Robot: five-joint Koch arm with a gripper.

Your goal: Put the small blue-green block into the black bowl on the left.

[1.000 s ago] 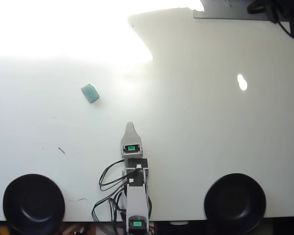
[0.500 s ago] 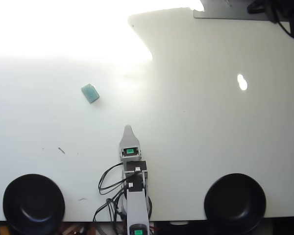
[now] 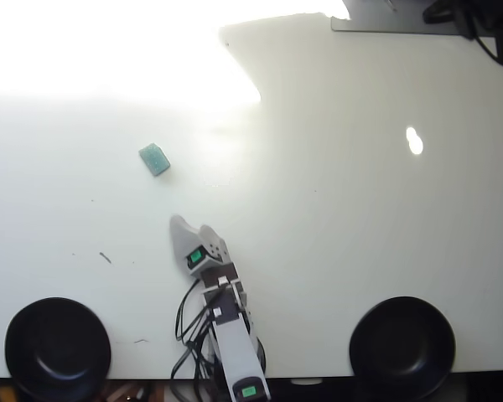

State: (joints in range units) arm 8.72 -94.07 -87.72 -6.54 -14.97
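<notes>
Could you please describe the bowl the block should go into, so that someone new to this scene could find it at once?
Start at the white table in the overhead view and follow its lower edge to the left corner. The black bowl sits there, left of the robot arm. A second black bowl looks identical but sits at the lower right corner.

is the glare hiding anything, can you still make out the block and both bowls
In the overhead view, strong glare blows out the table's upper left to pure white, and a small bright spot sits at the right; the teal block lies just below the glare, clearly visible; the left bowl and right bowl are dark with faint sheen; the gripper casts almost no shadow.
</notes>
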